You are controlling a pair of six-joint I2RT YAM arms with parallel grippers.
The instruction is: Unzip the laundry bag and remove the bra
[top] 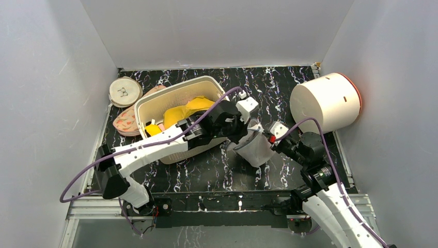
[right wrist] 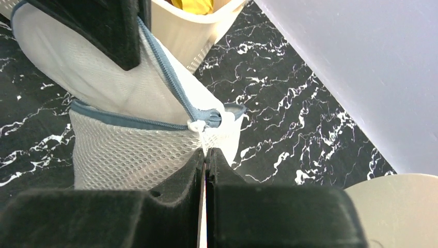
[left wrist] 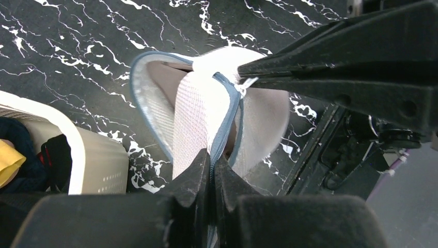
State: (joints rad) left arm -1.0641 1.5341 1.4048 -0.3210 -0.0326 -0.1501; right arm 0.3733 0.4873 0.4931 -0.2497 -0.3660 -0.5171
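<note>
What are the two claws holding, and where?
Both hold the laundry bag. The left gripper pinches its blue zip edge; the right gripper pinches the white tab by the zip.

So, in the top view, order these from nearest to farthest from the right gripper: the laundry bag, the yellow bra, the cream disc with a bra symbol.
1. laundry bag, pinched by the right gripper, mid-table.
2. yellow bra, inside the basket, left.
3. cream disc, far left corner.
</note>
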